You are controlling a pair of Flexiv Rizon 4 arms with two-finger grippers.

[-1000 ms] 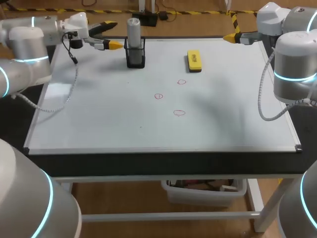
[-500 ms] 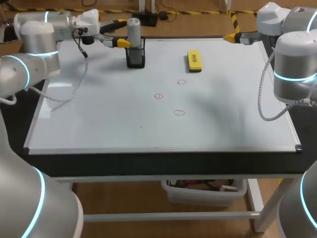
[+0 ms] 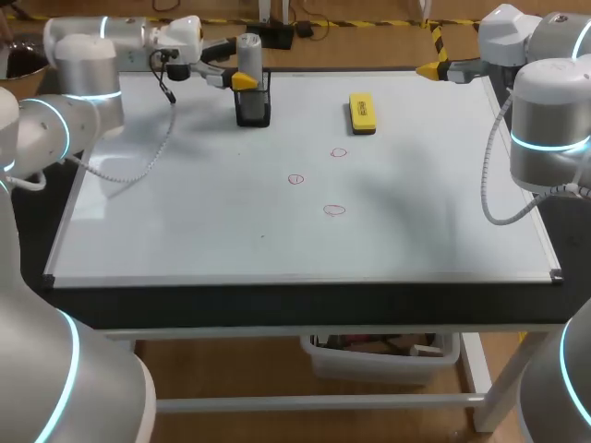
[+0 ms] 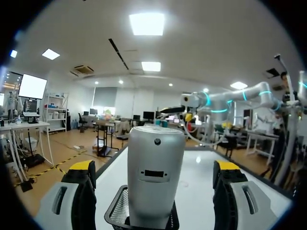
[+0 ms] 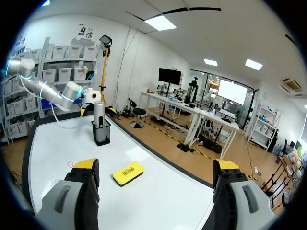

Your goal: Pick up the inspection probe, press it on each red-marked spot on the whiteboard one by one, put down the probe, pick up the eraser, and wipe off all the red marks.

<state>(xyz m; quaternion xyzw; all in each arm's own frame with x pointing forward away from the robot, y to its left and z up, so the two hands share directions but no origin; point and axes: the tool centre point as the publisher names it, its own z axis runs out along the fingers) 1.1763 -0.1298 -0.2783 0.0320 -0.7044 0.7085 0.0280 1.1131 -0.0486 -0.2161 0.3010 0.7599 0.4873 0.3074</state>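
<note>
The grey cylindrical probe (image 3: 249, 53) stands upright in a black mesh holder (image 3: 252, 106) at the back of the whiteboard (image 3: 185, 221). My left gripper (image 3: 238, 65) is open and straddles the probe's body. In the left wrist view the probe (image 4: 156, 143) stands between the yellow-tipped fingers (image 4: 81, 170) with a gap on each side. The yellow eraser (image 3: 362, 112) lies to the right of the holder. Three red marks (image 3: 339, 152), (image 3: 295, 179), (image 3: 334, 209) sit mid-board. My right gripper (image 3: 430, 68) hangs open at the board's back right corner, behind and to the right of the eraser (image 5: 128, 173).
In the right wrist view the holder (image 5: 101, 134) and my left arm (image 5: 72, 91) show far across the board. The whiteboard's frame runs close along the table's front edge (image 3: 305, 277). My right arm's elbow (image 3: 545, 129) stands over the right edge.
My left gripper has moved right along the back of the board, from left of the holder to around the probe's body. The right arm has not moved.
</note>
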